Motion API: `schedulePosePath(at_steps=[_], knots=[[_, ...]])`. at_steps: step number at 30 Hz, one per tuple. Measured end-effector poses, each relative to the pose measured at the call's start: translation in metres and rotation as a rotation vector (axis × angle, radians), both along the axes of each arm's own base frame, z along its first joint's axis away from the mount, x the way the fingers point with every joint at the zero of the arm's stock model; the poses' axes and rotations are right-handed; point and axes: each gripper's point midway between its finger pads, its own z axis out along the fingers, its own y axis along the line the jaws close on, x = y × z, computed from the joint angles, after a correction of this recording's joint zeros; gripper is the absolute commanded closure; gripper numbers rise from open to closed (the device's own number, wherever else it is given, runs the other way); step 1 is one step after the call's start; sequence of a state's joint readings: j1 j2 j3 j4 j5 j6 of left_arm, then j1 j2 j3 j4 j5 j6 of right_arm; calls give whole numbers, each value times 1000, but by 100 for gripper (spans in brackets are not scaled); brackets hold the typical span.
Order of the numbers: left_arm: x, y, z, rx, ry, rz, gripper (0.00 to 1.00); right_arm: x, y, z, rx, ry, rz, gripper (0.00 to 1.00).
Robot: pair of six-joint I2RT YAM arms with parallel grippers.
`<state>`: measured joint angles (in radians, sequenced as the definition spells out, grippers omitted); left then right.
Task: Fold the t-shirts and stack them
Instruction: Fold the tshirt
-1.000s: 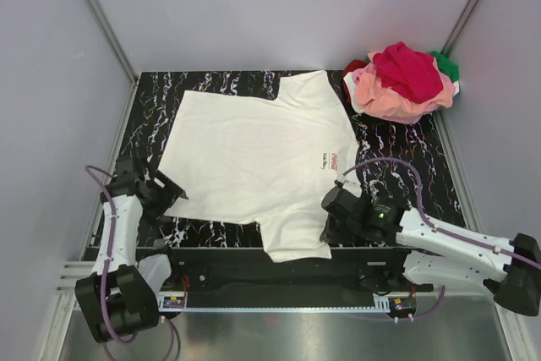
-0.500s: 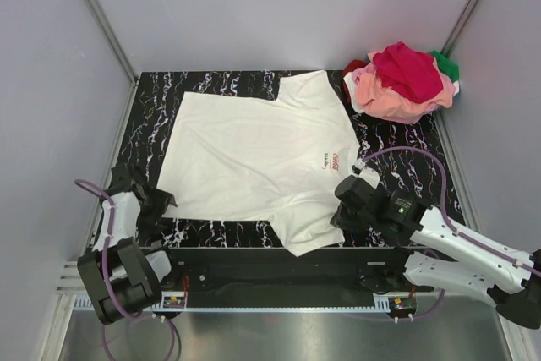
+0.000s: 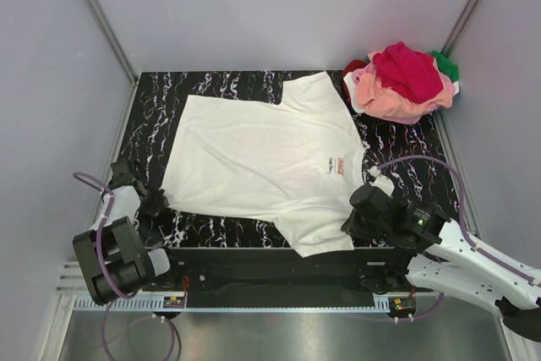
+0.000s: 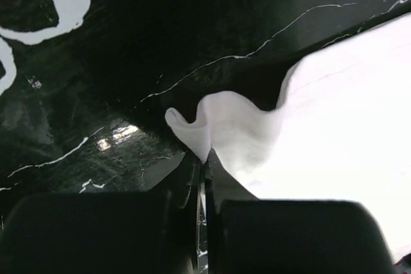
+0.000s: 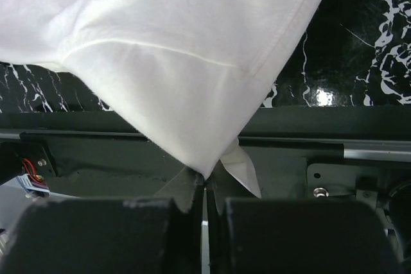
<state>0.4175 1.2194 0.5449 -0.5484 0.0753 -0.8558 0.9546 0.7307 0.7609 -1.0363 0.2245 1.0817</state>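
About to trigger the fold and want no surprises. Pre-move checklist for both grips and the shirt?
1. Left gripper shut on white t-shirt edge: ok.
2. Right gripper shut on the near sleeve corner: ok.
3. Both cloth layers caught in each pinch: cannot tell.
4. Shirt flat on table: no, lifted at the right gripper, with a small ripple at the left pinch.
5. Pile of coloured shirts clear of the far sleeve: cannot tell, they look very close.

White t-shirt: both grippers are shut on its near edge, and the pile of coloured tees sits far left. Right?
No: the top external view shows the pile of coloured tees far right. The left gripper and right gripper are shut on the near edge of the white t-shirt.
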Motion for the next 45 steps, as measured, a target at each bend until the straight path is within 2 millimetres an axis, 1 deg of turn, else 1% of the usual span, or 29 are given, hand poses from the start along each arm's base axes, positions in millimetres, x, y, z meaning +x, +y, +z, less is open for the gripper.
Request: schedulePosePath(at_steps=[3,5,9,11,13,15,16,18,20,21,23,25,28,30,34,35,37,40,43,45], knots=[[-3,2,3,28,-6,-18,100,-4,-3,-5,-1,17,-6,100],[-8,2,12,46,-20,-26,100,-7,-3,-7,3,29,-4,100],[-7,1,43,76,-85,-45,100,-11,1,-6,20,50,11,100],[1,3,64,85,-113,-64,100,-9,3,-3,7,56,18,100],[16,7,89,92,-153,-86,100,-3,6,7,-16,52,21,100],[35,12,114,104,-200,-106,100,16,12,25,-42,33,15,100],[43,15,124,109,-217,-117,100,30,15,33,-45,22,-1,100],[61,20,140,114,-245,-140,100,63,17,41,-60,3,-37,100],[80,22,149,106,-253,-173,100,93,9,44,-71,5,-78,100],[88,23,151,102,-251,-189,100,109,5,44,-83,6,-95,100],[111,23,152,93,-233,-238,100,138,0,44,-99,13,-107,100],[134,17,148,88,-213,-301,100,161,-2,41,-116,29,-99,100],[164,0,138,85,-184,-395,100,187,0,33,-122,39,-81,100],[179,-14,131,80,-160,-452,100,195,-1,24,-121,59,-74,100],[210,-33,122,83,-139,-529,100,204,-5,6,-117,109,-74,100],[216,-36,117,84,-131,-540,100,206,-6,3,-116,117,-73,100],[220,-38,108,79,-107,-550,100,209,-7,-3,-116,133,-73,100],[217,-37,99,76,-73,-553,100,212,-6,-10,-110,148,-63,100],[211,-34,102,90,-71,-566,100,212,-5,-8,-107,147,-51,100],[200,-31,108,104,-73,-577,100,209,-5,-4,-100,142,-43,100]])
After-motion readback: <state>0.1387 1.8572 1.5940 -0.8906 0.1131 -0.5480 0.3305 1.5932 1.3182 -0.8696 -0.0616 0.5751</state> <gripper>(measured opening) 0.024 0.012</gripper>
